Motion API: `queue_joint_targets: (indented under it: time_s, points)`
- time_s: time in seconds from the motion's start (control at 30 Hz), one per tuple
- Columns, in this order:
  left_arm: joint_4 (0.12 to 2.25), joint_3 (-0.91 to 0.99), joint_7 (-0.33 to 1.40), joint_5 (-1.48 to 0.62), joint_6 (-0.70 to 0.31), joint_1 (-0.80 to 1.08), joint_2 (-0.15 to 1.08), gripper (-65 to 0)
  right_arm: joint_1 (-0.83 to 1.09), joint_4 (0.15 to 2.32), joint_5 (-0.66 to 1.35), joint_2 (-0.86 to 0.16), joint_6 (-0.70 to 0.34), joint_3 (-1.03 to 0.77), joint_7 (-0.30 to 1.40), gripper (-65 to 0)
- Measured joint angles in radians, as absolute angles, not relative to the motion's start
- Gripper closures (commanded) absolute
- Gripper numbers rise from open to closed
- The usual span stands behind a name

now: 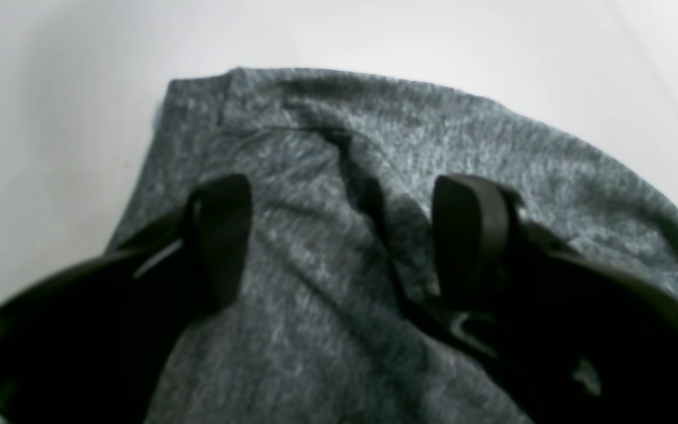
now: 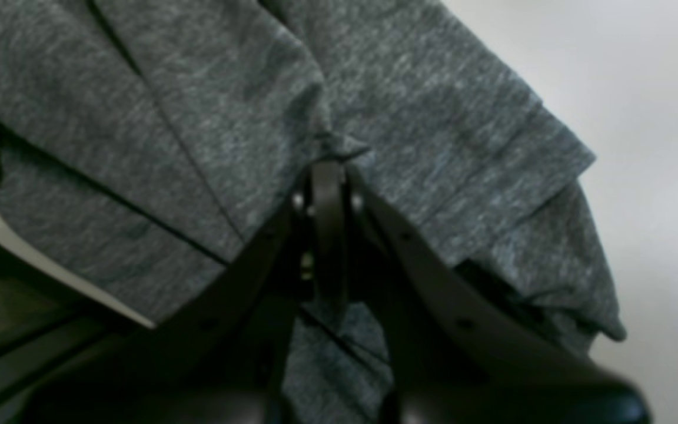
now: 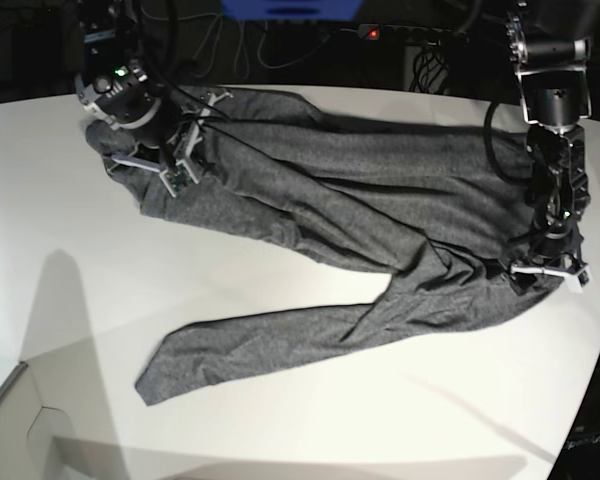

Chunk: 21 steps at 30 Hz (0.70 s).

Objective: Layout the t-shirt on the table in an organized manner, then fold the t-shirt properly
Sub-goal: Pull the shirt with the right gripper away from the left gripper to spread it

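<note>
White table, one t-shirt, left gripper spread, right gripper pinching t-shirt

A: Both wrist views blur for us; the t-shirt runs off the lower edge under the left gripper

B: In the base view we lose the fabric beneath the right gripper, and the table is cut off at the left and bottom
</note>
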State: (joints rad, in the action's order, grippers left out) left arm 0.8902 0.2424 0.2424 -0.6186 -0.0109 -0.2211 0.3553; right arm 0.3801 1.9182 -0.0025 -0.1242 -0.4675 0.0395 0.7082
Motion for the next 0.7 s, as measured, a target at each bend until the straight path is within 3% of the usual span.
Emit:
queue_joint_targets:
  time_s: [0.23, 0.5, 0.7]
  points:
    - [0.89, 0.244, 0.245, -0.623, -0.011, -0.221, 0.358, -46.4, 0.307, 1.923, -0.002, -0.121, -0.471, -0.043, 0.713, 0.0]
    - [0.896, 0.247, 0.259, -0.624, -0.009, -0.225, 0.358, -46.3, 0.076, 1.924, -0.001, -0.164, -0.471, -0.121, 0.749, 0.0]
    - [1.023, 0.242, 0.284, -0.631, 0.001, -0.212, 0.352, -46.3, -0.138, 1.851, 0.002, -0.17, -0.473, -0.119, 0.764, 0.0]
